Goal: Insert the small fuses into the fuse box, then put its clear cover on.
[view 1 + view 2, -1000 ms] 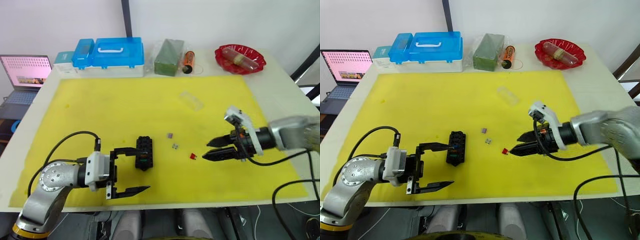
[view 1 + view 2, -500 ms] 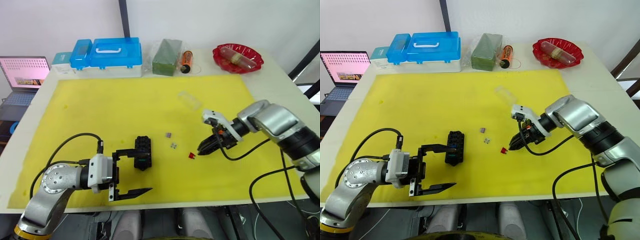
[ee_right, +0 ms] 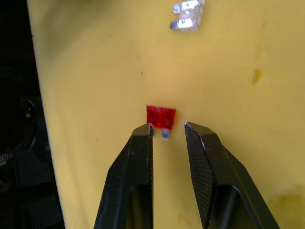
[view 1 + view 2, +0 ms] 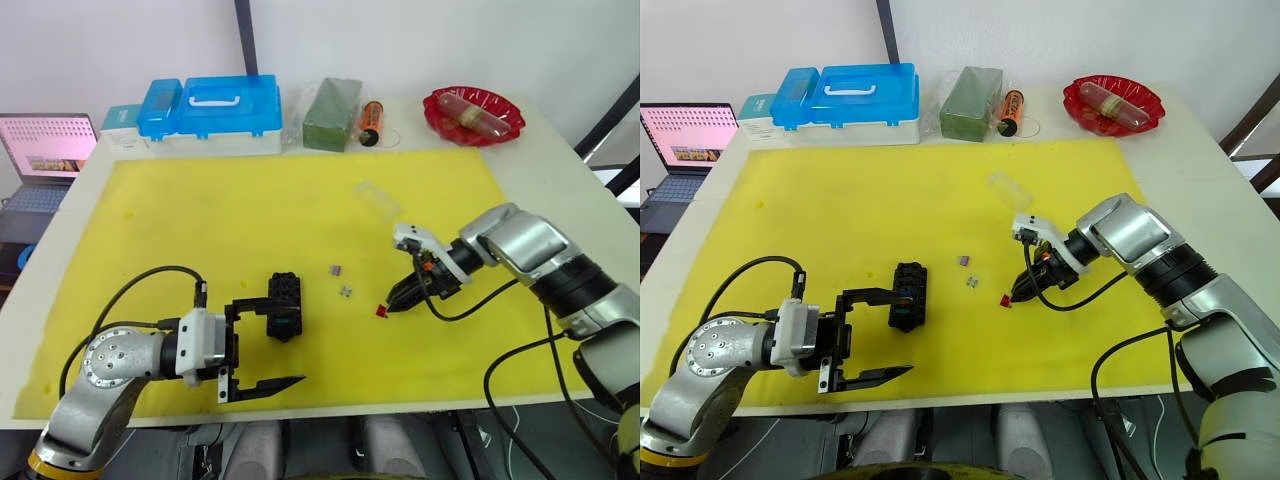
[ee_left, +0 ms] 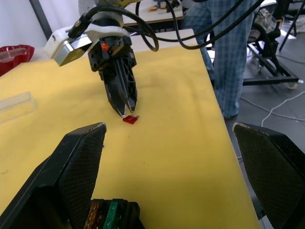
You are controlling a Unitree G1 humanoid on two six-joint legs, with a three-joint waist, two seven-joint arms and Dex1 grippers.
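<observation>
Red fuse (image 4: 381,311) lies flat on the yellow mat (image 4: 200,220), right of centre in the left eye view, with the right gripper (image 4: 389,305) tipped down just over it. The fuse box (image 4: 285,306) sits left of centre. The clear cover (image 4: 380,199) lies further up.

From the left wrist view, the left gripper's fingers (image 5: 78,164) stand wide apart and hold nothing.

From the right wrist view, the right fingers (image 3: 138,162) are narrowly open, with the fuse's blades between the tips, not yet pinched. I would lower a little and close gently on the red body, so it does not flip.
</observation>
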